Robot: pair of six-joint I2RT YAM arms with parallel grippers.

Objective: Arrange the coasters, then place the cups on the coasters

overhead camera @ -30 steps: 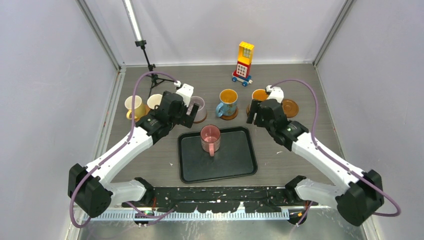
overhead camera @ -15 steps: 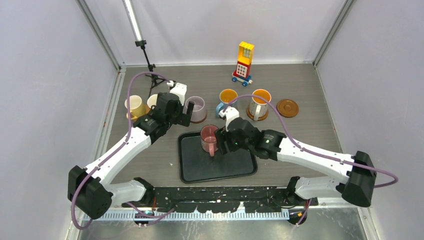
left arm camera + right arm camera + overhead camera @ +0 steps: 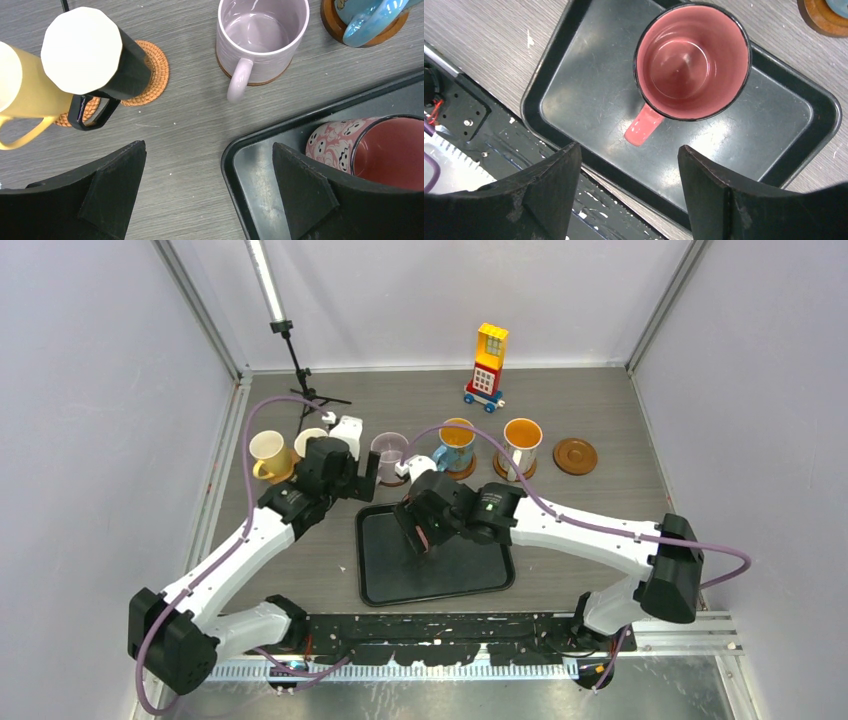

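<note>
right pincer (image 3: 628,150) hangs open above the pink mug (image 3: 692,60) on the tray (image 3: 574,100).

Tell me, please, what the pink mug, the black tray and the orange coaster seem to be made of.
Pink mug: likely glazed ceramic, glossy inside with soft highlights.
Black tray: probably metal or plastic, semi-gloss, scuffed.
Orange coaster: looks woven fibre, matte, concentric braided rings.

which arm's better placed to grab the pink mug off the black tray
Right. The right tool hangs open directly over the pink handled mug on the black rectangular tray; the left tool, also open, is off beside the tray.
</note>
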